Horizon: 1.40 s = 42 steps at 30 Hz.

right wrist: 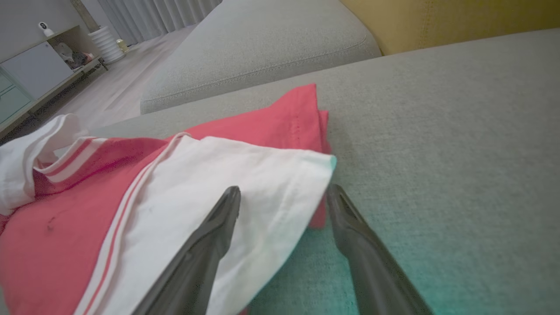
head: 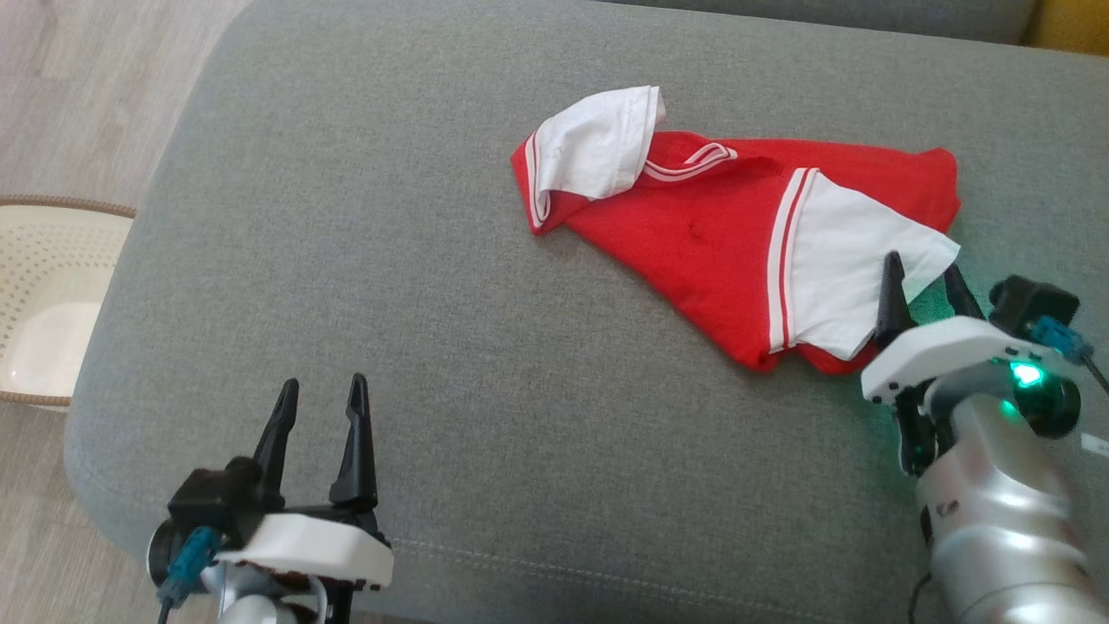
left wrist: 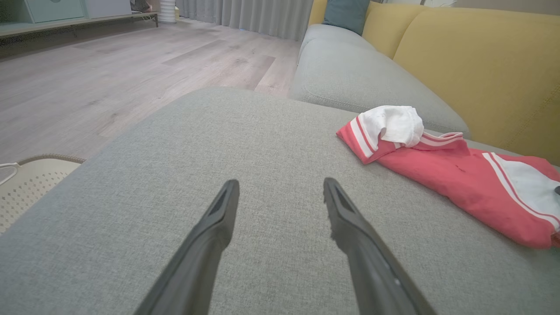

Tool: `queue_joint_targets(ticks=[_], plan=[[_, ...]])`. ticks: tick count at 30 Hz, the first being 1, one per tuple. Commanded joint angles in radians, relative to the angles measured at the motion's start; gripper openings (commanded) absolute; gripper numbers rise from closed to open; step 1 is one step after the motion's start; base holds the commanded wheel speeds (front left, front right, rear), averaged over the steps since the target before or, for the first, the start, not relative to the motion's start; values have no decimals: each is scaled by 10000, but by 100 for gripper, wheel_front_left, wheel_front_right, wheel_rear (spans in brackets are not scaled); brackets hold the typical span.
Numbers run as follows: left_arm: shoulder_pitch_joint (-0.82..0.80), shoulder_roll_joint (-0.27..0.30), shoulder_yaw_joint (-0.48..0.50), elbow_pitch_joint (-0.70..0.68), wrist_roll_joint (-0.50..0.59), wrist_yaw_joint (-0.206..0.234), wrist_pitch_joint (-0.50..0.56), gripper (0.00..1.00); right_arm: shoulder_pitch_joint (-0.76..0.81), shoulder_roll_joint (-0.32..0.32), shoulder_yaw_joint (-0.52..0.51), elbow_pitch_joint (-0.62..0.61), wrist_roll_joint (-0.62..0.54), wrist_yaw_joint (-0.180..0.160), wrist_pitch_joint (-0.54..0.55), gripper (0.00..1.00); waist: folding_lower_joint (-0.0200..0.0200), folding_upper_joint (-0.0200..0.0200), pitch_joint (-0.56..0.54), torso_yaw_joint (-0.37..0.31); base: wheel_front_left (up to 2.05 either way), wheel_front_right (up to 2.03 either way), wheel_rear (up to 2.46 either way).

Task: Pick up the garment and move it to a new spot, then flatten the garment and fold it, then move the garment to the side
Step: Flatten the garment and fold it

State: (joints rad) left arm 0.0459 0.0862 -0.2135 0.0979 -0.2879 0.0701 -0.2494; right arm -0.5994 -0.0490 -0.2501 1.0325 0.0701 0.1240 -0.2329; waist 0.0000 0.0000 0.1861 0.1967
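Sprawling, rumpled red-and-white garment (head: pixel 710 243)

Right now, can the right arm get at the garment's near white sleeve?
Probably yes. The right claw is open, one finger over the white sleeve and the other just past its corner. Nothing lies between them on the grey cushion.

1 garment (head: pixel 693 234), mid-right of head frame, w/ 2 white sleeves (head: pixel 598 143). 2 claws: left claw (head: pixel 323 384) lower left, right claw (head: pixel 923 265) lower right; 2 fingers (head: pixel 353 442) ea, 4 total. 1 basket (head: pixel 61 206) at left edge. 2 grey seat cushions (left wrist: pixel 218 131) in left wrist view; 1 teal pillow (left wrist: pixel 345 15) at its top.
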Motion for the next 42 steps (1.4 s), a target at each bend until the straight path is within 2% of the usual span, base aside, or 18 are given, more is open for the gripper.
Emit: queue_joint_targets(ticks=[1,9,10,12,13,14,18,19,20,25,29,31,32,37,40,41,42], plan=[[-421,-49,370,-268,162,-33,-124,100,-428,-12,363,-156,2,67,-205,100,0,0,3,-9,0,0,0],[-390,-151,458,-204,288,-151,-124,100,-702,-12,865,-13,126,67,-282,98,0,0,-37,-3,0,0,0],[-385,-162,461,-192,300,-167,-124,100,-710,-12,872,-17,67,67,-283,87,0,0,-48,8,0,0,0],[-379,-181,468,-173,323,-193,-124,100,-726,-12,788,-21,-110,67,-285,57,0,0,-59,34,0,0,0],[-375,-190,474,-167,334,-204,-124,100,-742,-12,723,8,-189,67,-286,46,0,0,-65,49,0,0,0],[-375,-190,474,-167,334,-204,-124,100,-742,-12,723,8,-189,67,-286,46,0,0,-65,49,0,0,0],[-342,-215,493,-143,386,-256,-124,100,-889,-105,351,366,-582,67,-287,25,0,0,-94,116,0,0,0],[-337,-219,491,-132,401,-271,-124,100,-942,-148,217,493,-683,67,-287,16,0,0,-100,141,0,0,0],[-333,-224,490,-123,415,-285,-124,100,-1001,-185,70,617,-773,67,-287,0,0,0,-104,165,0,0,0],[-293,-241,500,-99,481,-326,-124,100,-1203,-233,-443,649,-1227,67,-288,0,0,0,-158,291,0,0,0],[-182,-251,571,-111,513,-314,-124,100,-1154,-73,-24,141,-1242,67,-288,0,0,0,-311,290,0,0,0],[-140,-256,591,-136,522,-317,-124,100,-1065,-29,667,-216,-956,67,-288,0,0,0,-420,275,0,0,0],[-127,-259,581,-142,529,-330,-124,100,-1021,-23,1349,-375,-467,67,-288,0,0,0,-477,282,0,0,0],[-14,-248,656,-212,571,-321,-124,100,-209,-16,6118,-2257,2368,67,-288,0,0,0,-790,129,0,0,0],[44,-235,696,-329,597,-316,-124,100,12,-15,8334,-3439,3421,67,-93,0,0,0,-946,73,0,0,0],[77,-231,684,-394,612,-323,-124,100,-49,-15,9370,-4071,3882,67,78,0,0,0,-1032,100,0,0,0],[87,-231,660,-417,621,-330,-124,100,-101,-14,9811,-4358,4113,67,162,0,0,0,-1081,148,0,0,0]])
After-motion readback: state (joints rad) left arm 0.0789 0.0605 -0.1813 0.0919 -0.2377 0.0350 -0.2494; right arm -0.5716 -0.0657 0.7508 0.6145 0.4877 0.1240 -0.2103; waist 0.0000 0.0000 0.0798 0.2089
